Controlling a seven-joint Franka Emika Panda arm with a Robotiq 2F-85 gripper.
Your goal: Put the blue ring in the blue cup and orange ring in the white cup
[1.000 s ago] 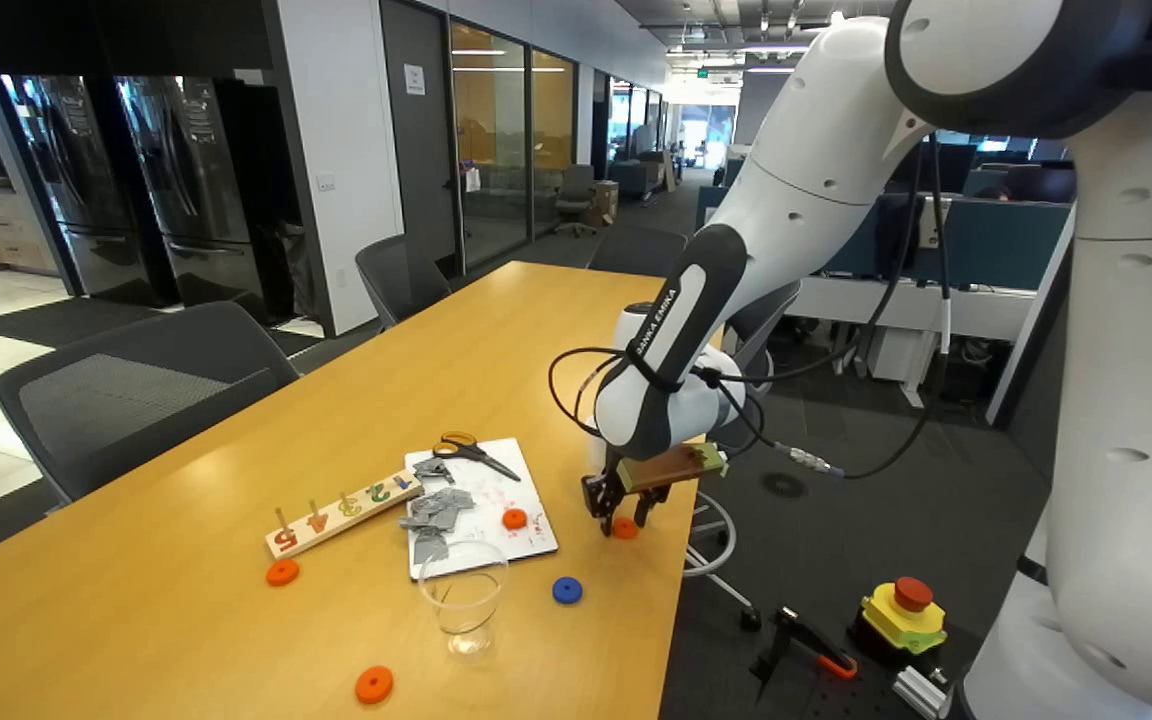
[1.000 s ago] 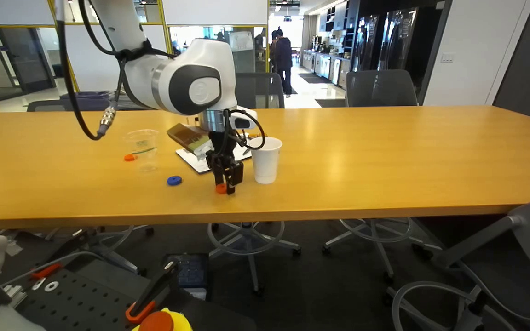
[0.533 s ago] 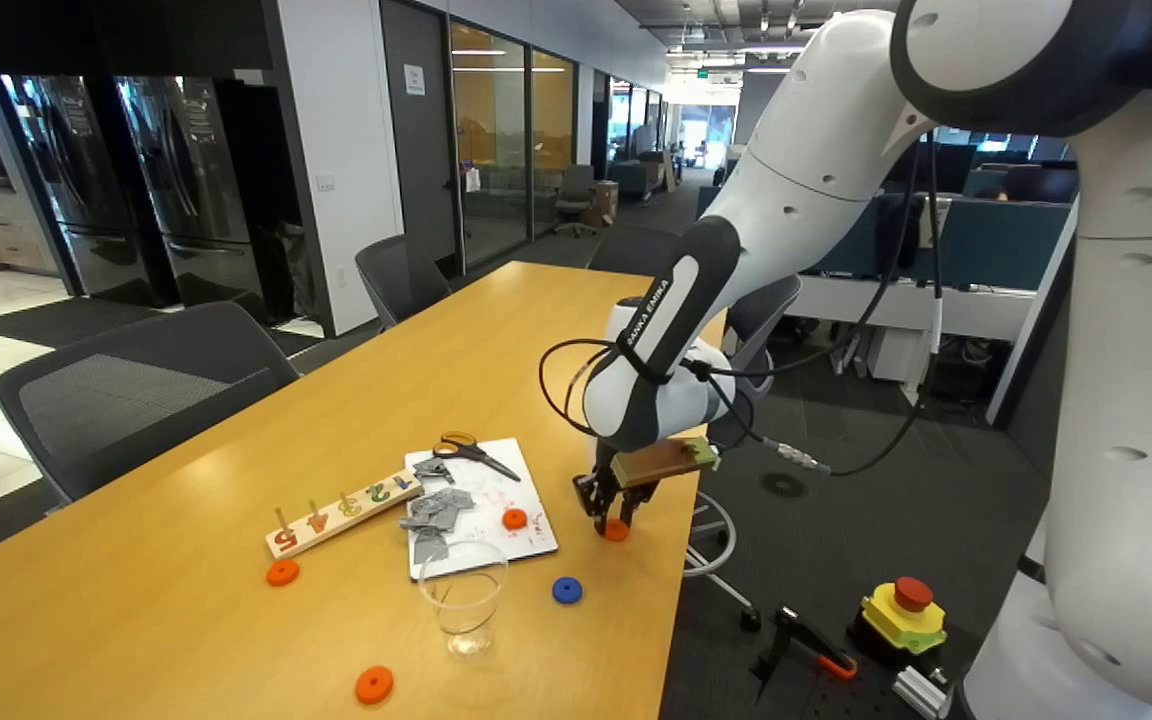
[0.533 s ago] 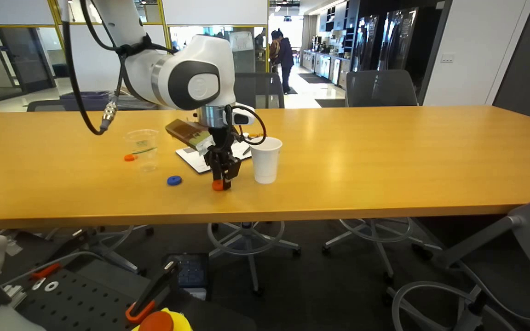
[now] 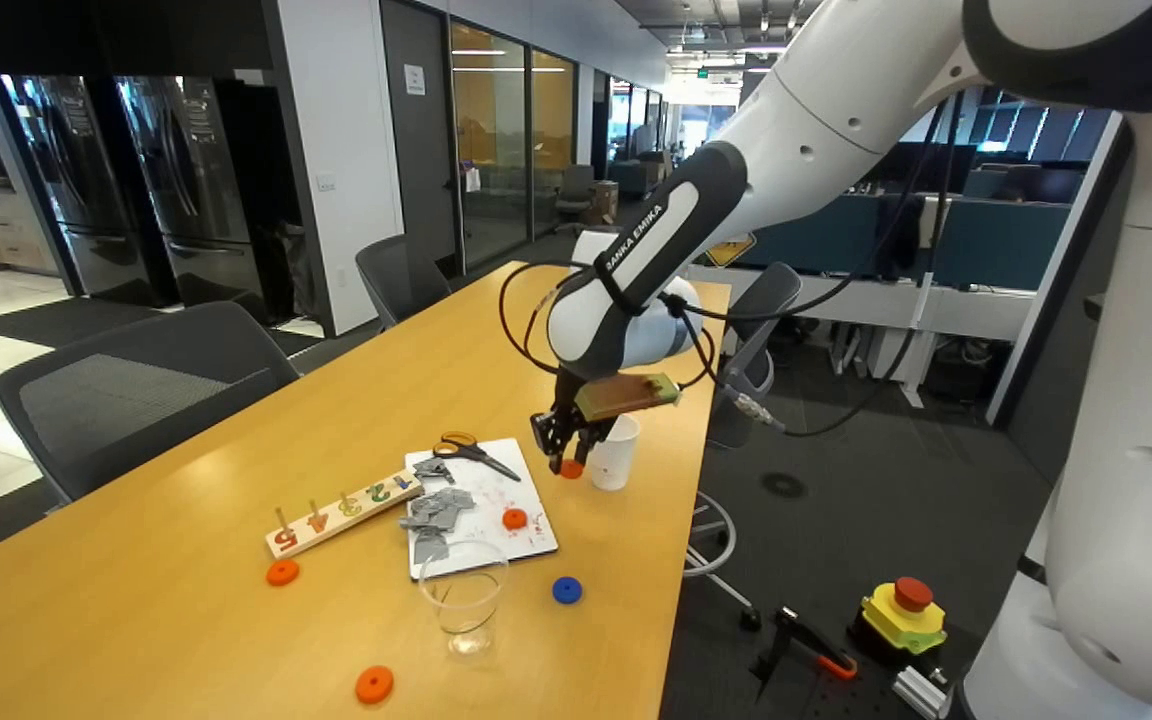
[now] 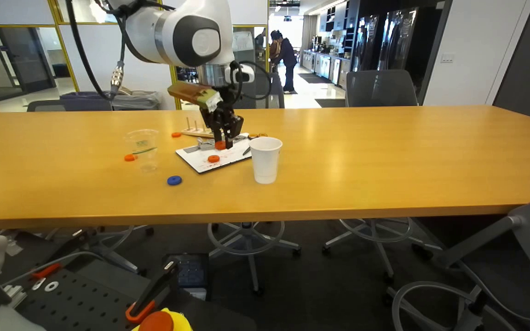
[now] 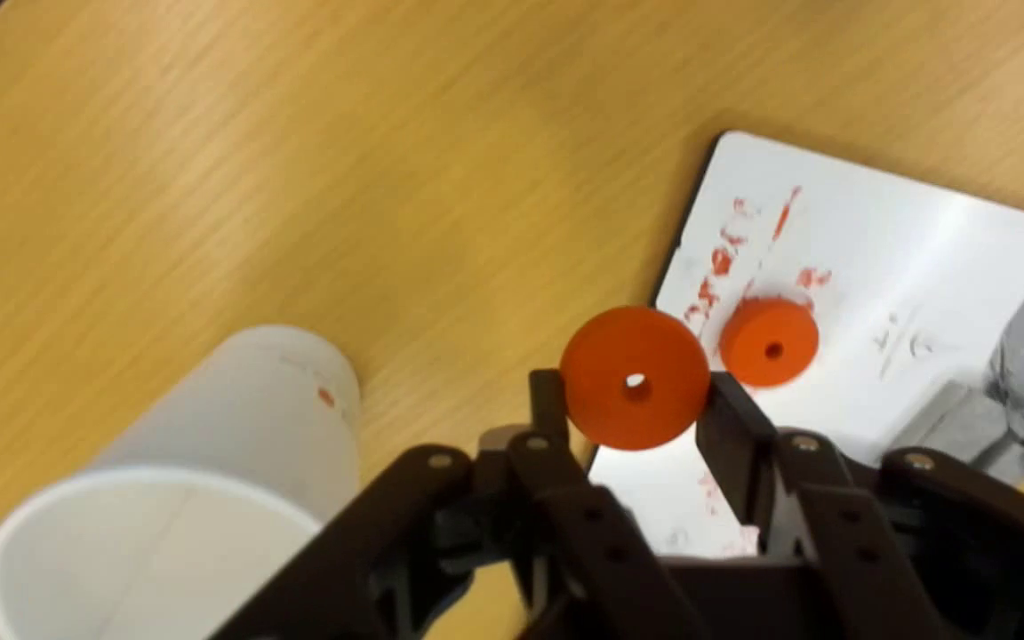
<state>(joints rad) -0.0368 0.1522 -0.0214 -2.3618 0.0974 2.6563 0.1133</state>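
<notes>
Jaws clamped tight on an orange ring [image 7: 635,418], aloft near the white cup [image 6: 265,161] | blue ring [image 5: 567,590] and clear cup [image 5: 466,605] on the tabletop [image 5: 236,640], apart | arm [image 5: 796,150] reads "ANKA EMIKA" | peg board [image 5: 346,515] shows 5, 4 | red scrawl [image 7: 721,260] on whiteboard [image 7: 885,258] unreadable

Blue ring [image 6: 174,180] flat on surface [image 6: 384,161]; clear cup [image 5: 466,605] upright; white cup [image 6: 265,161] upright; orange ring [image 7: 636,418] clamped aloft in tool [image 7: 636,391].
</notes>
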